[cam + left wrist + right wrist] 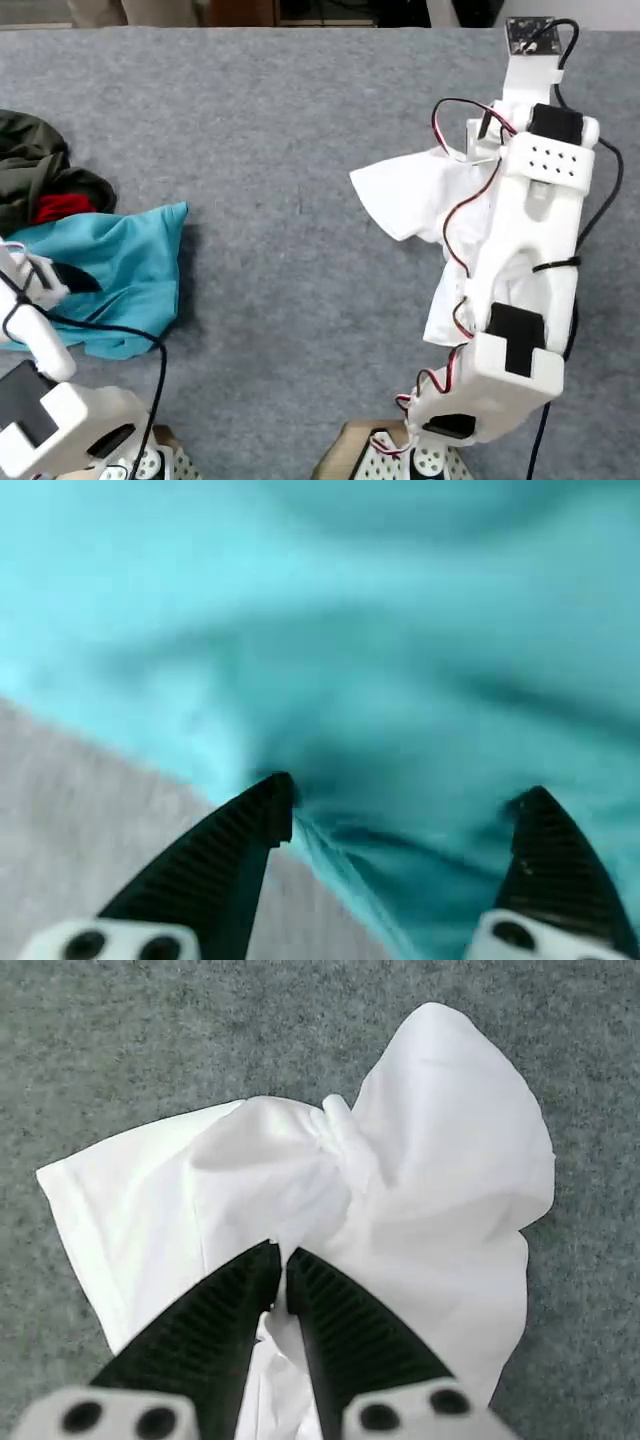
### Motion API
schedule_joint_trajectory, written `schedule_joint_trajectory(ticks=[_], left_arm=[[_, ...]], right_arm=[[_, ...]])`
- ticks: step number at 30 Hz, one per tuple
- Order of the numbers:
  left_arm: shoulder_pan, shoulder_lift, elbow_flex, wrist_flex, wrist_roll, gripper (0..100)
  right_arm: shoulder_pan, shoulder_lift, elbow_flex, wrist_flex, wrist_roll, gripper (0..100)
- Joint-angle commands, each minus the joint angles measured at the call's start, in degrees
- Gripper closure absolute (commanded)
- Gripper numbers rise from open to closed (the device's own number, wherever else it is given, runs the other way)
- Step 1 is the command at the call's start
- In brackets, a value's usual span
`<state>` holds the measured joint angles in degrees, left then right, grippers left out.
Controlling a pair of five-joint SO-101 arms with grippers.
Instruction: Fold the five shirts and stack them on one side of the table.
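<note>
A teal shirt lies crumpled at the left of the grey table. My left gripper is open just above the teal shirt's edge, one black fingertip near the table and the other over cloth. A white shirt lies bunched at the right, partly under my right arm. My right gripper is shut above the white shirt, whose cloth gathers into a knot just past the fingertips.
A dark green shirt and a red one are heaped at the far left edge, touching the teal shirt. Bare table lies between the two arms and along the far side.
</note>
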<state>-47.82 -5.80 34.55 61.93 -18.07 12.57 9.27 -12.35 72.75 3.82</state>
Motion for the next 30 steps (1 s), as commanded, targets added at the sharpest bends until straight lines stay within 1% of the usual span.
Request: schedule_joint_trajectory(ticks=[1,3,4,6,9,10,11,16,20,23,25,27,30], left_arm=[[-0.35,-0.13,6.77,-19.78,0.00,65],[-0.44,1.19,7.30,-23.21,0.79,67],[-0.53,1.89,7.21,-23.91,1.93,70],[-0.70,3.03,5.54,-24.18,3.43,80],[-1.32,3.38,0.62,-21.10,4.57,98],[-1.85,3.38,-2.11,-19.34,5.36,98],[-2.55,3.38,-5.27,-17.23,6.86,96],[-7.82,3.38,-27.87,-7.12,18.64,98],[-9.14,3.82,-45.98,-2.81,26.29,98],[-7.82,4.00,-55.47,-2.81,31.47,98],[-6.15,4.09,-58.73,-5.36,34.37,98],[-3.60,4.09,-58.37,-10.11,36.48,98],[0.09,5.23,-53.89,-19.08,36.92,98]], right_arm=[[-1.01,-3.82,-0.92,0.09,0.53,99.4],[-1.01,-3.82,0.13,0.00,0.53,99.4],[-1.01,-3.82,0.57,0.00,0.53,99.4],[-1.01,-3.82,1.36,0.00,0.53,99.4],[-0.84,-3.82,2.15,0.00,0.53,99.4],[-0.75,-3.82,2.42,0.00,0.53,99.4],[-0.75,-3.82,2.51,0.00,0.53,99.4],[-0.84,-3.82,3.03,0.00,0.53,99.4],[-1.10,-3.82,3.12,0.00,0.44,99.4],[-1.10,-3.82,3.12,0.00,0.44,99.4],[-1.10,-3.82,3.12,0.09,0.44,99.4],[-1.10,-3.82,3.30,0.35,0.44,99.4],[-1.19,-4.18,5.05,0.00,0.44,99.4]])
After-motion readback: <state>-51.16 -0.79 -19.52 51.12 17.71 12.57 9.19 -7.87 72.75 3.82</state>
